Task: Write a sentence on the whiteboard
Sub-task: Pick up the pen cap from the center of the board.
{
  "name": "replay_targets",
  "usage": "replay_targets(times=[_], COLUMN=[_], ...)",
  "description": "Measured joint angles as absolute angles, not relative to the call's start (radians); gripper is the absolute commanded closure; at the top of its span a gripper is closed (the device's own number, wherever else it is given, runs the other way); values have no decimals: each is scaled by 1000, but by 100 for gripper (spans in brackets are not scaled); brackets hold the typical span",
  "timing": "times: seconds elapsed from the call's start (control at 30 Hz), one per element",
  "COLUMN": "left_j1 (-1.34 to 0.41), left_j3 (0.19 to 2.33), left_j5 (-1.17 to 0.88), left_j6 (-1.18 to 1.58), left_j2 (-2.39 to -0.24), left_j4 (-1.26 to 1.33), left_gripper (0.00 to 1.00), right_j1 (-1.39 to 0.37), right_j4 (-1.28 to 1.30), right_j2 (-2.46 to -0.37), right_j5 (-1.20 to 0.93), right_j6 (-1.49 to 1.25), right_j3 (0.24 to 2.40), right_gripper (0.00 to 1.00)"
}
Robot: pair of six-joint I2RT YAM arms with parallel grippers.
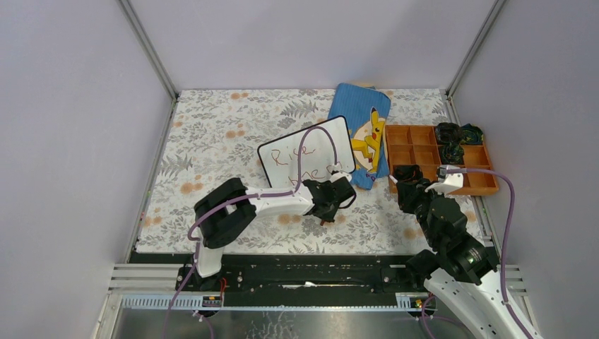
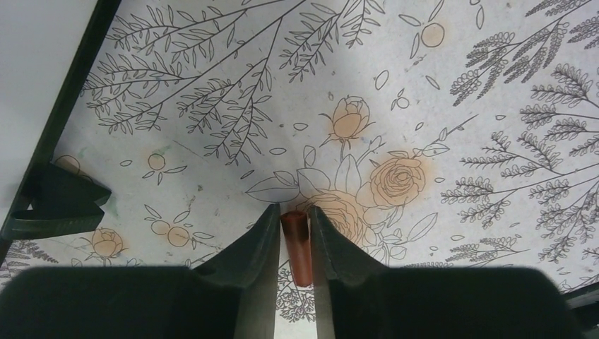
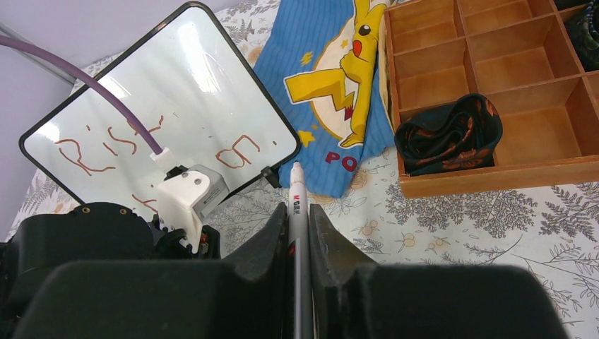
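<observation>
The whiteboard (image 1: 305,152) stands tilted on the floral mat, with red strokes written on it; it also shows in the right wrist view (image 3: 176,99). My left gripper (image 2: 293,210) is slightly open around a small red-brown marker cap (image 2: 299,247) just above the mat, in front of the board's lower edge (image 2: 67,99). In the top view the left gripper (image 1: 325,214) is near the board's front right corner. My right gripper (image 3: 299,208) is shut on a white and grey marker (image 3: 296,194), its tip pointing toward the board's right corner. In the top view the right gripper (image 1: 405,175) is to the right of the board.
A blue Pikachu pouch (image 1: 364,134) lies against the board's right side. A wooden compartment tray (image 1: 424,152) at the right holds dark cloth bundles (image 3: 448,134). One black board foot (image 2: 60,201) stands on the mat. White walls enclose the mat.
</observation>
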State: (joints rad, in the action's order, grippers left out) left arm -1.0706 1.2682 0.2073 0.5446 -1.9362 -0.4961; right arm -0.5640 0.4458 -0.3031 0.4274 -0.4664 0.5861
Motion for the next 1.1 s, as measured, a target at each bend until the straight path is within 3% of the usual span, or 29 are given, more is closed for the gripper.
replay_targets(times=[0.13, 0.43, 0.77, 0.93, 1.1], left_j1=[-1071, -1072, -1071, -1072, -1072], left_j3=[1263, 1244, 1243, 1243, 1225], left_j5=[198, 187, 191, 189, 186], left_j6=[549, 551, 548, 549, 552], left_j2=[-1932, -1917, -1917, -1917, -1900], left_j4=[-485, -484, -492, -492, -486], left_gripper=[60, 62, 81, 100, 100], right_j1=[-564, -564, -564, -564, -564], right_j4=[448, 463, 463, 464, 464], right_j2=[-303, -303, -303, -303, -303], right_j5=[427, 427, 426, 427, 427], right_j6=[-467, -467, -467, -467, -467], right_j3=[586, 586, 586, 586, 586], right_gripper=[100, 100, 100, 100, 100])
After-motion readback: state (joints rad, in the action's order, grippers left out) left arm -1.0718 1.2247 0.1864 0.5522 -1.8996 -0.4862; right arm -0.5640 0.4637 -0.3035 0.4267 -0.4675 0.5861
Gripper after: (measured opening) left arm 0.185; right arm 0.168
